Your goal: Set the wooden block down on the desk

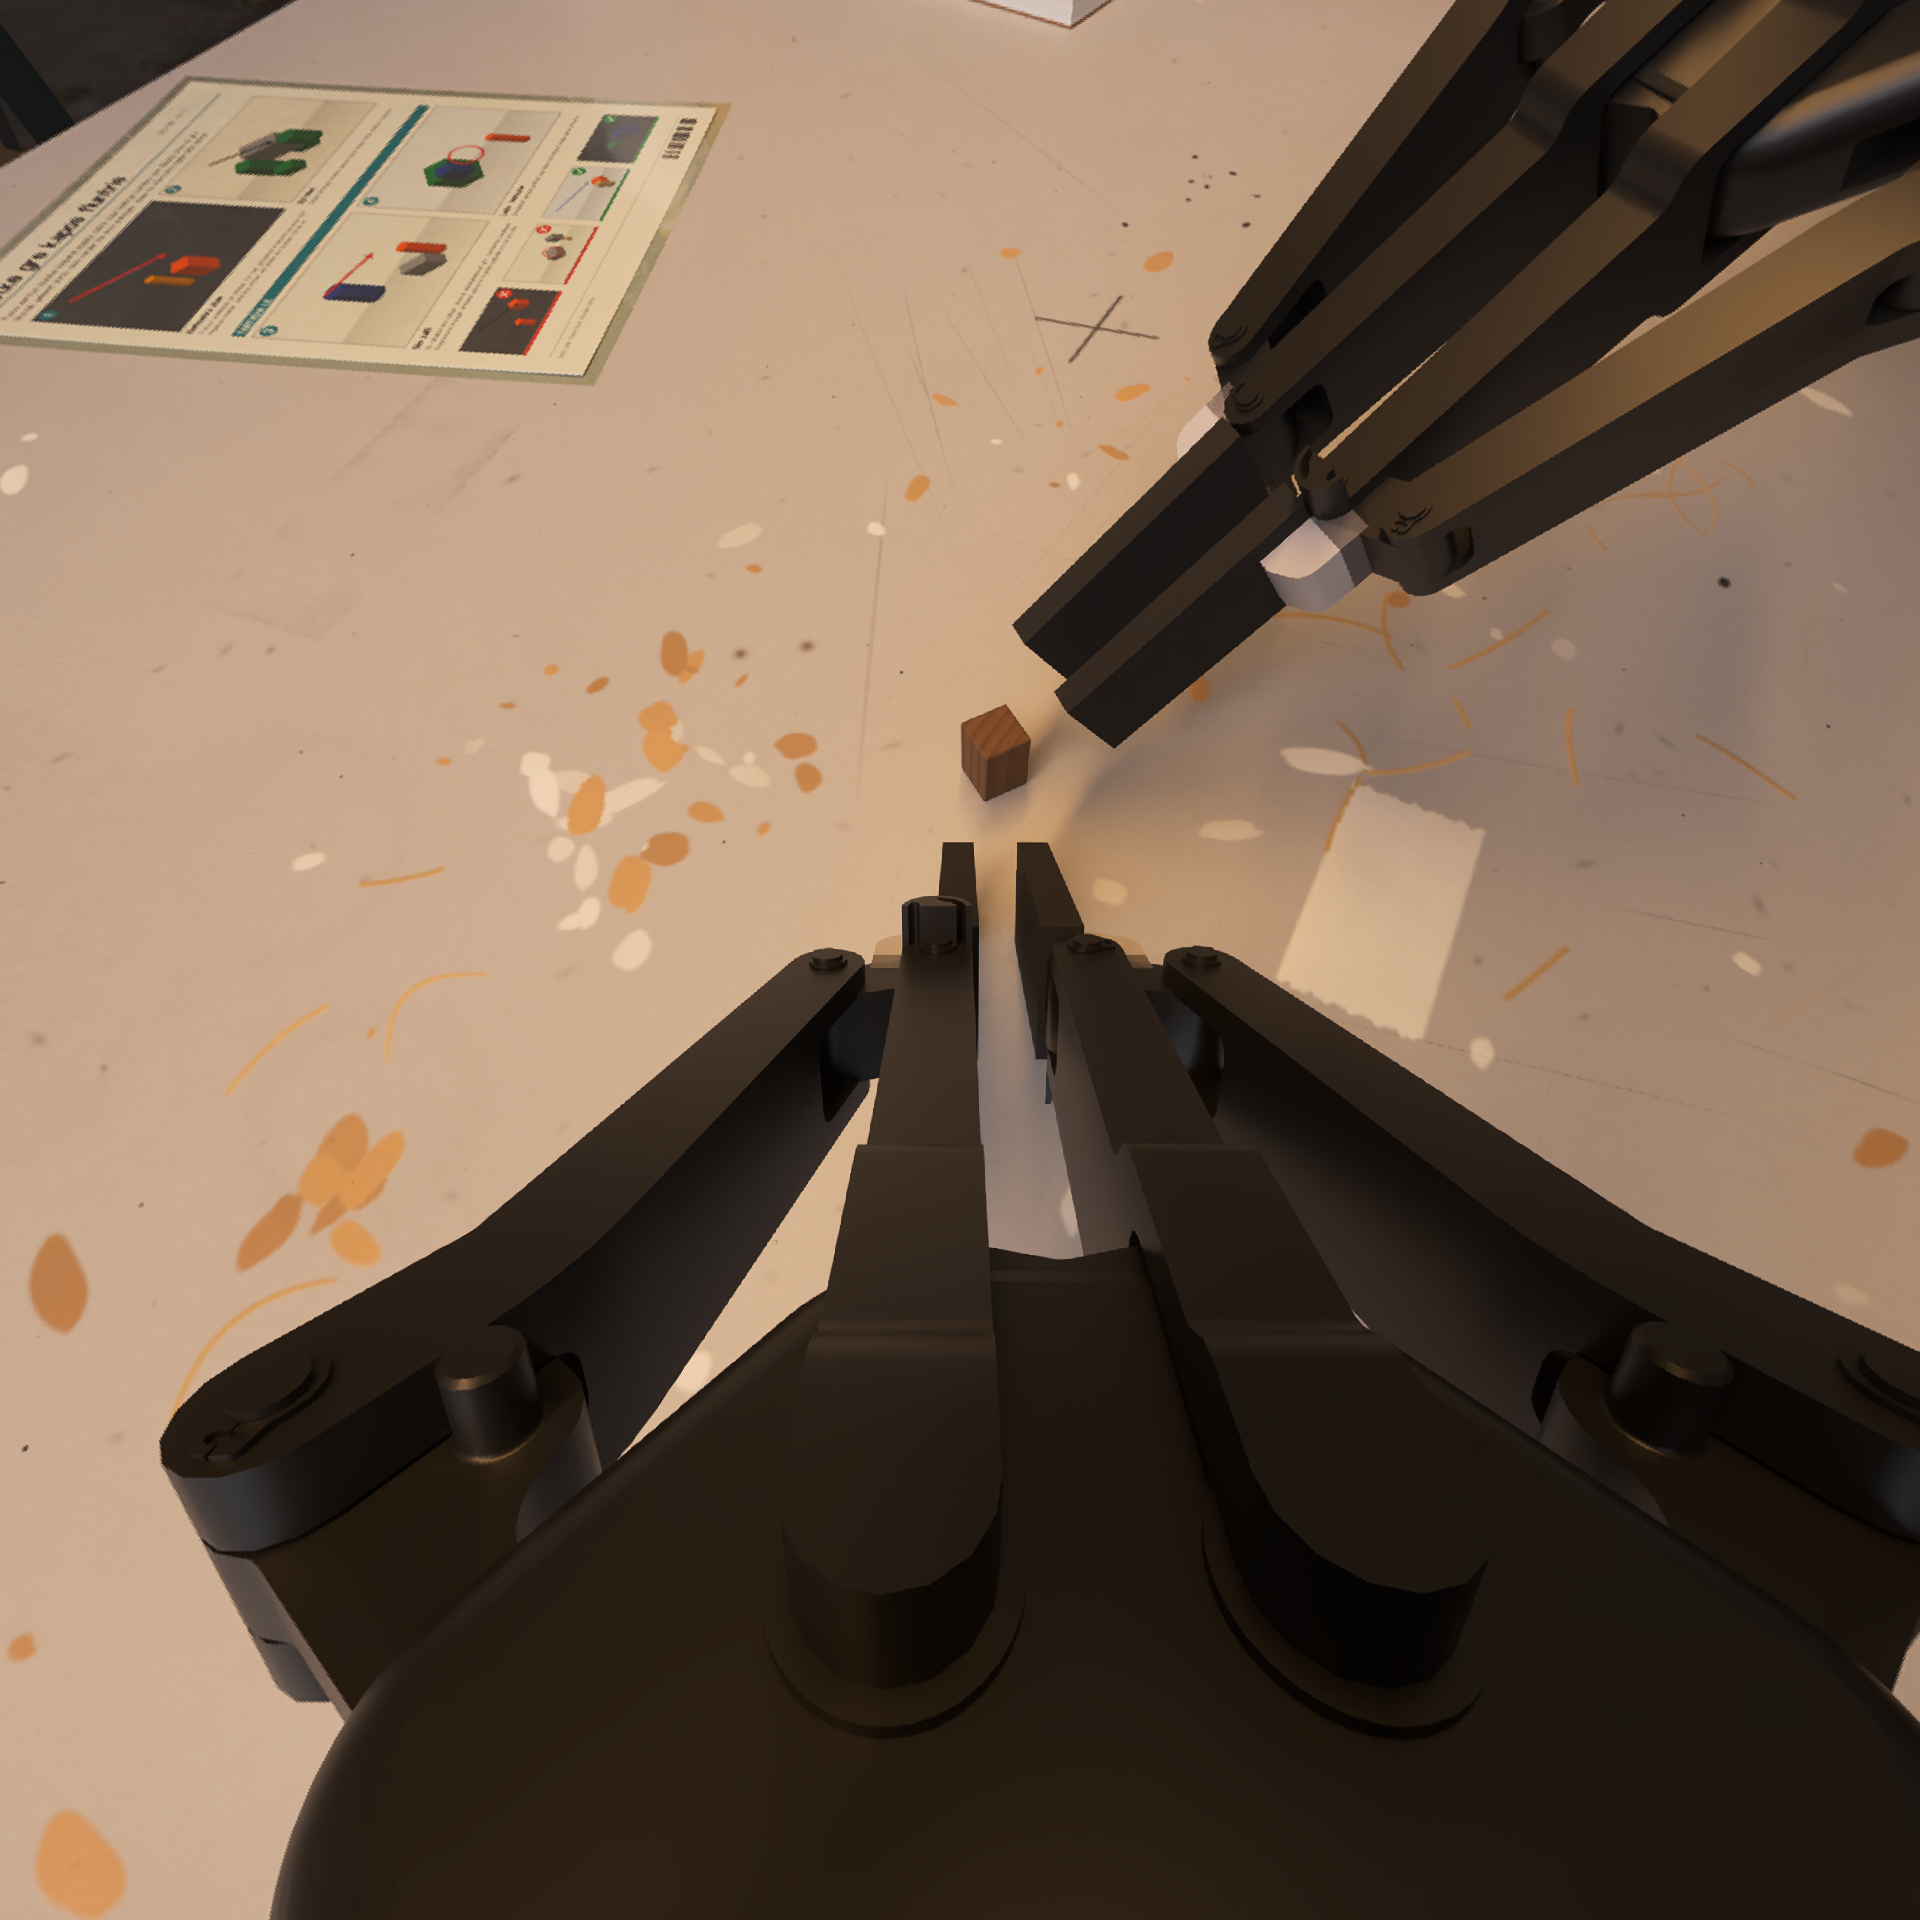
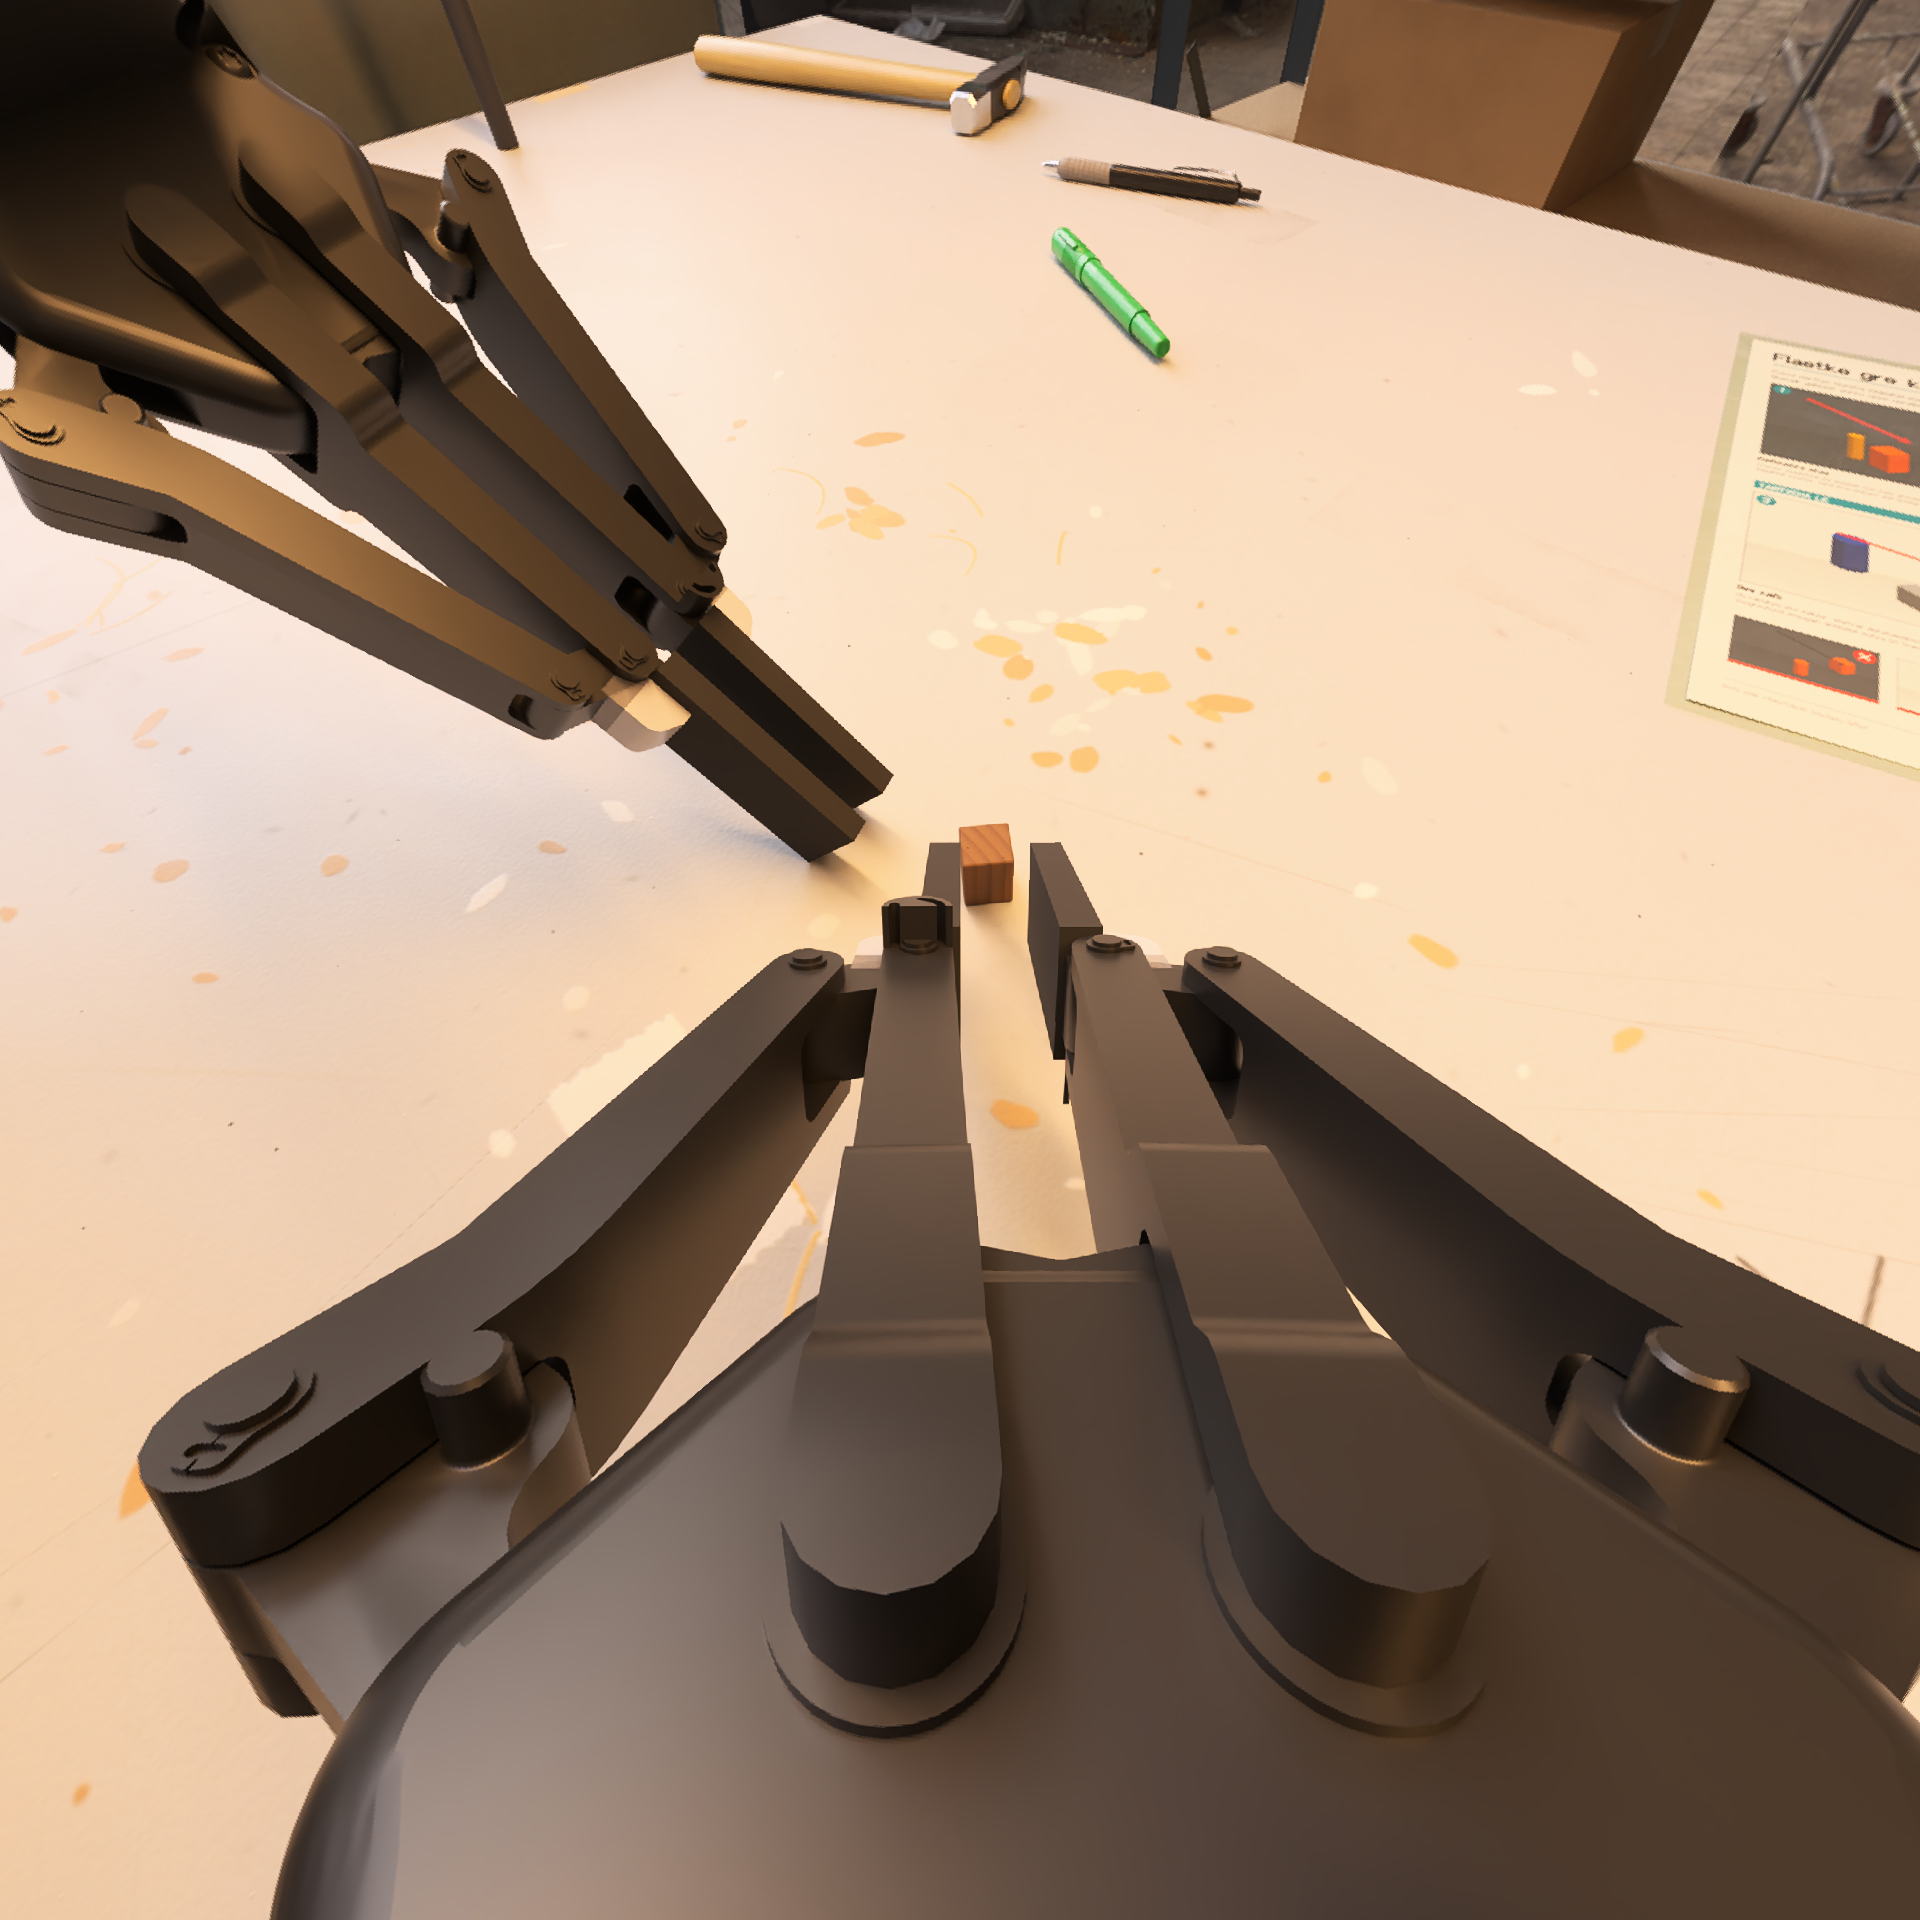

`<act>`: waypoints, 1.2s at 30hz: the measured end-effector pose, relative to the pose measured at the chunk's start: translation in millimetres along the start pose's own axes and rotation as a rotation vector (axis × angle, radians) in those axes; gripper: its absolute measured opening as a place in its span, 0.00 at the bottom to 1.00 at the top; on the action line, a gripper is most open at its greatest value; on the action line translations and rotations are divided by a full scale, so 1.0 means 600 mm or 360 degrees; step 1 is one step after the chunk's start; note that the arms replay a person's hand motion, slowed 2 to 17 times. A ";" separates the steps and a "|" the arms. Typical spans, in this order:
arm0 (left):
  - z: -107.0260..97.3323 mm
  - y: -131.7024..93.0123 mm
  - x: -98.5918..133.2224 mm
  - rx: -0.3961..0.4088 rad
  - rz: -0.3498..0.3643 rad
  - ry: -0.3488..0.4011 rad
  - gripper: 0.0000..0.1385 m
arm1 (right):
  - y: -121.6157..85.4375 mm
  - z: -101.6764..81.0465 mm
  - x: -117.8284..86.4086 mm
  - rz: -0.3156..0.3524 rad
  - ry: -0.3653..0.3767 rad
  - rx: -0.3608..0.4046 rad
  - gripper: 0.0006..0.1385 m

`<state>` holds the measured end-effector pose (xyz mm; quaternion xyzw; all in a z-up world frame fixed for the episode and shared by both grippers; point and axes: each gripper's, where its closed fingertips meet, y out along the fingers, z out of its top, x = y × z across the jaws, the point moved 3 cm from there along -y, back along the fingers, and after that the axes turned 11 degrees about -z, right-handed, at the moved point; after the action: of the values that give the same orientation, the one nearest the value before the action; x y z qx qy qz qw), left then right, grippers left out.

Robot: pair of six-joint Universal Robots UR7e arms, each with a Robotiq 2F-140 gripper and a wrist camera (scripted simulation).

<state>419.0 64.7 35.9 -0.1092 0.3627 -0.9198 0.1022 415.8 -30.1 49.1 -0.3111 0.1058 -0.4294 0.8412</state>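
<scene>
Down on the counter (image 1: 1039,156) rests the block (image 1: 995,752), free; left claw (image 1: 995,864) (narrow gap) empty, right claw (image 2: 995,864) slightly parted just short of it.

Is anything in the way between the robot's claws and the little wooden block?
No. The wooden block sits on the desk just past the right gripper, with bare desk between. The left gripper also faces the block across bare desk. Neither gripper holds it.
</scene>
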 end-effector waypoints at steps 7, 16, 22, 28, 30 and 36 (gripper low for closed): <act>0.000 0.000 0.000 -0.0007 -0.0001 0.0003 0.07 | 0.001 0.000 0.000 0.0007 0.0000 0.0000 0.12; 0.000 -0.002 -0.001 -0.0015 -0.0007 0.0008 0.07 | 0.003 0.002 0.001 0.0013 -0.0001 0.0007 0.12; 0.006 -0.005 -0.001 0.0016 -0.0001 0.0033 0.07 | 0.004 0.004 0.003 0.0018 0.0003 0.0014 0.12; 0.021 -0.014 0.000 0.0100 0.0012 0.0078 0.07 | 0.005 0.006 0.004 0.0030 0.0017 0.0016 0.12; 0.027 -0.018 -0.001 0.0137 0.0022 0.0099 0.07 | 0.005 0.007 0.004 0.0034 0.0025 0.0020 0.12; 0.044 -0.032 -0.005 0.0248 0.0068 0.0154 0.06 | 0.004 0.012 0.007 0.0046 0.0049 0.0043 0.12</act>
<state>426.8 62.4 67.7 -0.0486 0.2967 -0.9471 0.1123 423.3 -29.0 53.7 -0.2916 0.1175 -0.4234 0.8496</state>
